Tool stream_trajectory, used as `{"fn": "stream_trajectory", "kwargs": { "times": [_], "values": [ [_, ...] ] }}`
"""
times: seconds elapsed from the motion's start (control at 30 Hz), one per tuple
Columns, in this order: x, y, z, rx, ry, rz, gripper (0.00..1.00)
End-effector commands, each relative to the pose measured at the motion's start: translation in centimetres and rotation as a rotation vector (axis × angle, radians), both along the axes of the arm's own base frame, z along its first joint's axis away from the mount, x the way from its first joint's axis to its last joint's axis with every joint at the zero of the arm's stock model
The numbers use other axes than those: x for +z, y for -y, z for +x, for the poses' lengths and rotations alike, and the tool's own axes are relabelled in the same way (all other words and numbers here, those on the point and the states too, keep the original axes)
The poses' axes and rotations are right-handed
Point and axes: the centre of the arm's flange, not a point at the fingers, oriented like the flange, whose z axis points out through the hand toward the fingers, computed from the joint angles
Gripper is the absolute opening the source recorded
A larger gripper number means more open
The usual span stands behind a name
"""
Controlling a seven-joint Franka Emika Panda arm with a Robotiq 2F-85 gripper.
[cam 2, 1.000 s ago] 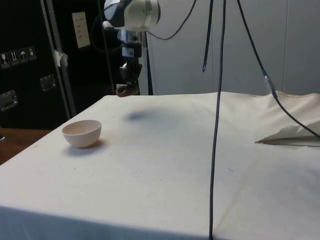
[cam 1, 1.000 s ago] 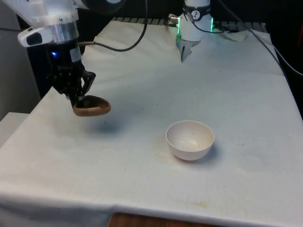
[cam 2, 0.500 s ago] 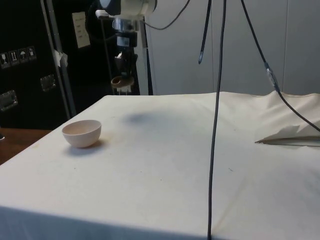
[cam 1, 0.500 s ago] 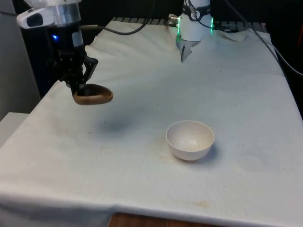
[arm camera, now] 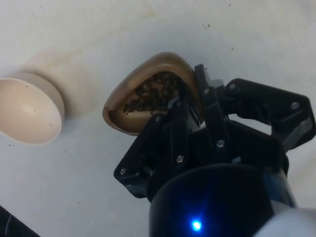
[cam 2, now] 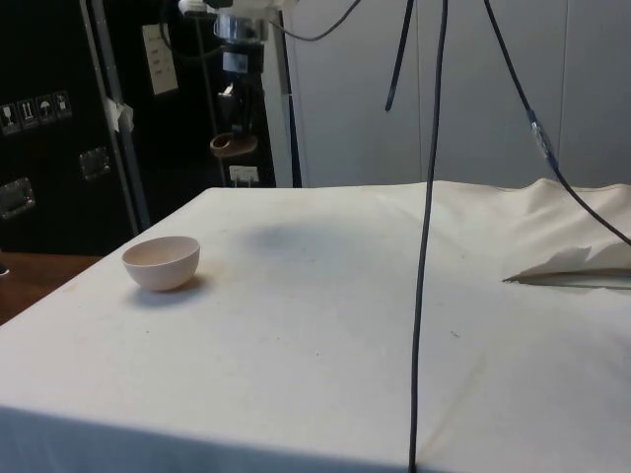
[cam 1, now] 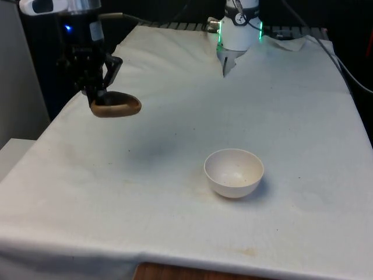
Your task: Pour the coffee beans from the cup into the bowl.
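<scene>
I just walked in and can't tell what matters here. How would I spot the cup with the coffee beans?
Find the white-clothed table; above its edge at the front view's left hangs the black gripper. It pinches the cup, held in the air. It is brown and holds dark beans, unlike the pale bowl resting on the cloth.

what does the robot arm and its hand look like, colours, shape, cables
The arm is white with rounded housings. Its hand is black: two fingers carried on angular linkage plates fastened with small silver screws, under a round black body. A dark cable runs off from the wrist, and more dark cables hang down in the side view.
</scene>
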Motion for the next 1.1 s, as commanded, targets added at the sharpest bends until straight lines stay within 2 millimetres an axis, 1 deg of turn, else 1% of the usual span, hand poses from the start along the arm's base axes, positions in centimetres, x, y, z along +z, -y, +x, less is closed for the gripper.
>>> {"fn": "stream_trajectory", "kwargs": {
  "times": [0.0, 0.03, 0.07, 0.23, 0.27, 0.3, 0.47, 0.53, 0.57, 0.6, 0.73, 0.8, 0.83, 0.9, 1.07],
  "values": [
    [0.4, -0.2, -0.1, -0.004, -0.005, -0.006, 0.00],
    [0.4, -0.2, -0.1, -0.004, -0.005, -0.006, 0.00],
    [0.9, -0.4, 0.0, -0.002, -0.002, -0.008, 0.00],
    [2.0, -1.1, 0.1, 0.002, 0.003, -0.013, 0.00],
    [1.8, -0.9, 0.2, 0.005, 0.008, -0.009, 0.00],
    [2.5, -1.4, 0.2, 0.004, 0.004, -0.015, 0.00],
    [3.5, -2.3, 0.3, 0.003, 0.007, -0.014, 0.00],
    [4.1, -3.0, 0.4, 0.003, 0.007, -0.014, 0.00],
    [3.5, -2.4, 0.5, 0.007, 0.008, -0.009, 0.00],
    [4.2, -3.2, 0.4, 0.004, 0.006, -0.014, 0.00],
    [4.8, -4.0, 0.5, 0.006, 0.003, -0.018, 0.00],
    [5.3, -4.8, 0.7, 0.006, 0.002, -0.020, 0.00],
    [5.0, -4.5, 0.8, 0.010, -0.001, -0.013, 0.00],
    [5.4, -5.3, 0.8, 0.007, 0.000, -0.020, 0.00],
    [5.6, -6.8, 1.2, 0.009, -0.007, -0.025, 0.00]
  ]
}}
